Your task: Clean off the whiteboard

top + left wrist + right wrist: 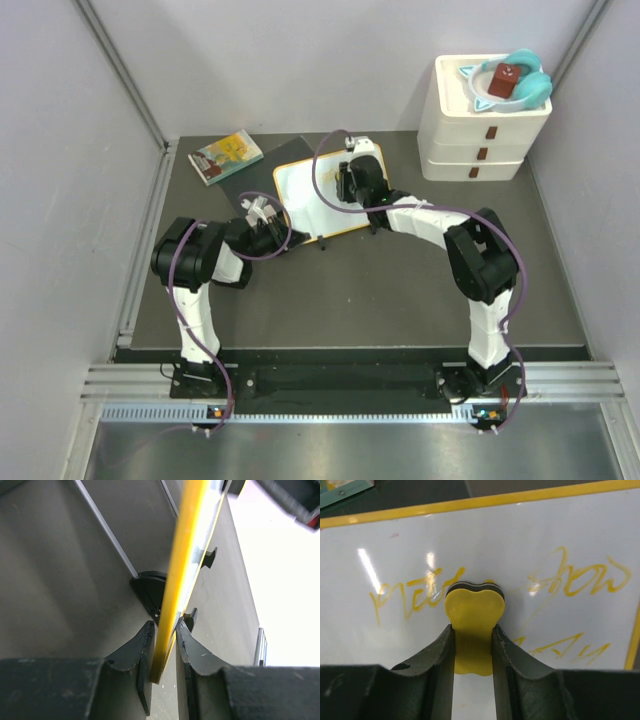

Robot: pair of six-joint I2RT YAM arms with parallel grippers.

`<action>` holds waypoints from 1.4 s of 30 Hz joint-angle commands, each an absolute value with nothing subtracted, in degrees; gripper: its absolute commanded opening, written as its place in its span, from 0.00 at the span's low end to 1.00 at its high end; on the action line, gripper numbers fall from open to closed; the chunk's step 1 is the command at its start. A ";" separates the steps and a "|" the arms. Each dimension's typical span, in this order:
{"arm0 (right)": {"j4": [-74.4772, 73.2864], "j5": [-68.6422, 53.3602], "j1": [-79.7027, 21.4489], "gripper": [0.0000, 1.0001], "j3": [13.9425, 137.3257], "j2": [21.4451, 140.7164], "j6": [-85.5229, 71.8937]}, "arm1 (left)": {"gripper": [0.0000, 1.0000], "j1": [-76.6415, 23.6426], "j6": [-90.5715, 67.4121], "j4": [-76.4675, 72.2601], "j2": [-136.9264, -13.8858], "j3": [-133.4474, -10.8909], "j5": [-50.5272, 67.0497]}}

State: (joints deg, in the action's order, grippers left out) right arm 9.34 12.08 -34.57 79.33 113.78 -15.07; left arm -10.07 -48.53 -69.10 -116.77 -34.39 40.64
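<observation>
The whiteboard (305, 200), white with a thin yellow frame, lies tilted at the middle back of the table. Yellow scribbles (585, 580) cover its surface (520, 540) in the right wrist view. My right gripper (350, 185) hangs over the board's right part, shut on a yellow eraser (474, 615) whose dark pad end sits against the board among the scribbles. My left gripper (262, 215) is at the board's near left edge. In the left wrist view its jaws (164, 630) are shut on the yellow frame (182, 555), seen edge-on.
A small colourful book (226, 156) lies at the back left beside a dark grey mat (250, 185) under the board. A white stack of drawers (483, 125) with a teal object (520, 80) on top stands at the back right. Walls close in on both sides.
</observation>
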 commanded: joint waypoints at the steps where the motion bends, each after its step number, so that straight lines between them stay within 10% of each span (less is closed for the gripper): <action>1: 1.24 17.75 -30.07 0.00 84.02 115.22 -16.96 | 0.00 -9.23 -45.88 -61.87 -118.39 -32.70 36.04; 42: 5.80 18.81 -24.70 0.00 72.69 111.62 -18.72 | 0.00 -9.23 -45.88 -62.58 -118.65 -32.78 36.65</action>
